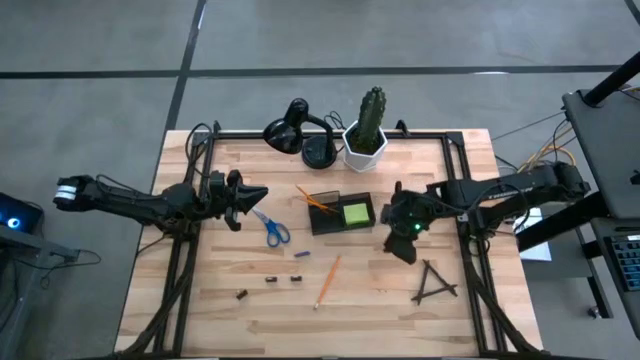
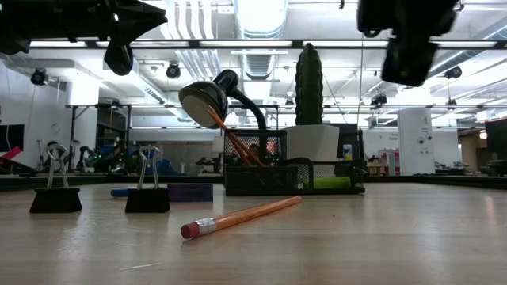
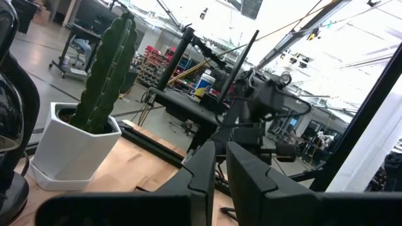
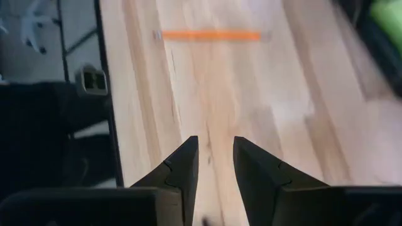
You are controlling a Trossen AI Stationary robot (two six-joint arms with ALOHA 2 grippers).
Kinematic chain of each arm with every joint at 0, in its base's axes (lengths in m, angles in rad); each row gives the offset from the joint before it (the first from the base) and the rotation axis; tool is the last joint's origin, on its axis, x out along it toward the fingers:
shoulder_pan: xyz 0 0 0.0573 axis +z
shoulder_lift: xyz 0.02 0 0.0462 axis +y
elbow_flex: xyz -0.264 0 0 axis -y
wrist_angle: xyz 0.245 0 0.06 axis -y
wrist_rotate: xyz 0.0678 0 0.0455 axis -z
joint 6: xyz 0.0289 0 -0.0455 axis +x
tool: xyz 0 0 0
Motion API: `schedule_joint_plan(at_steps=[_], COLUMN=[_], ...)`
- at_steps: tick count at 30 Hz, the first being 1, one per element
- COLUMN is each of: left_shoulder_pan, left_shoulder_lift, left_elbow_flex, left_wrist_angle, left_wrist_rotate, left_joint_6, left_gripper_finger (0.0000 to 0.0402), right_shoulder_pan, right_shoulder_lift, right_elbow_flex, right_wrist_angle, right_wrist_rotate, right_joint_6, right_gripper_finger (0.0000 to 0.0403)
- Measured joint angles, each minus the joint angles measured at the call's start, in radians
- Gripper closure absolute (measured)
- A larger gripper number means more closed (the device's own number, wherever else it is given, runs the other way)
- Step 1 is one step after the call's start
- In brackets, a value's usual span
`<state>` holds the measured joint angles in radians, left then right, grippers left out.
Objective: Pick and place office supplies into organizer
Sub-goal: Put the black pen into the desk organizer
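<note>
Organizer (image 1: 341, 215) near table (image 1: 220, 310) centre, sticky pad (image 1: 356, 212) and two pencils (image 1: 316, 200) inside. Third pencil (image 1: 327, 281) loose toward front edge. Right gripper (image 4: 213, 164) hovers beside organizer, fingers slightly parted, empty. Left gripper (image 1: 247, 197) closed, empty, above scissors (image 1: 272, 229).

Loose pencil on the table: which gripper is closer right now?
Right. The right gripper is just beyond the pencil's far end, beside the organizer, nothing between its fingers. The left gripper sits farther off, past the scissors.
</note>
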<state>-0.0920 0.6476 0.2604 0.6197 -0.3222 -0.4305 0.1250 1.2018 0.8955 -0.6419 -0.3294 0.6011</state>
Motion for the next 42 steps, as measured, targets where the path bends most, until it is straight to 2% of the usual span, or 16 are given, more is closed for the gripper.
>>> schedule_joint_plan(at_steps=[11,18,30,35,42], left_shoulder_pan=[0.0,0.0,0.0,0.0,0.0], left_shoulder_lift=[0.0,0.0,0.0,0.0,0.0], left_elbow_flex=[0.0,-0.001,-0.002,-0.002,-0.002], left_wrist_angle=[0.0,0.0,0.0,-0.001,-0.001], left_wrist_rotate=[0.0,0.0,0.0,0.0,0.0], left_joint_6=[0.0,0.0,-0.001,0.018,0.027], left_gripper_finger=[0.0378,0.0378,0.0378,0.0378,0.0378], right_shoulder_pan=[0.122,0.155,0.221,0.295,0.433], right_shoulder_lift=[0.0,0.0,0.0,0.0,0.004], right_elbow_flex=[0.0,0.0,-0.017,-0.021,-0.035], right_wrist_angle=[-0.249,-0.414,-0.454,-0.393,-0.216], right_wrist_rotate=[-0.001,-0.001,0.0,0.006,0.017], right_joint_6=[0.191,0.376,0.431,0.344,-0.02], right_gripper_finger=[0.0321,0.0328,0.0305,0.0284,0.0274])
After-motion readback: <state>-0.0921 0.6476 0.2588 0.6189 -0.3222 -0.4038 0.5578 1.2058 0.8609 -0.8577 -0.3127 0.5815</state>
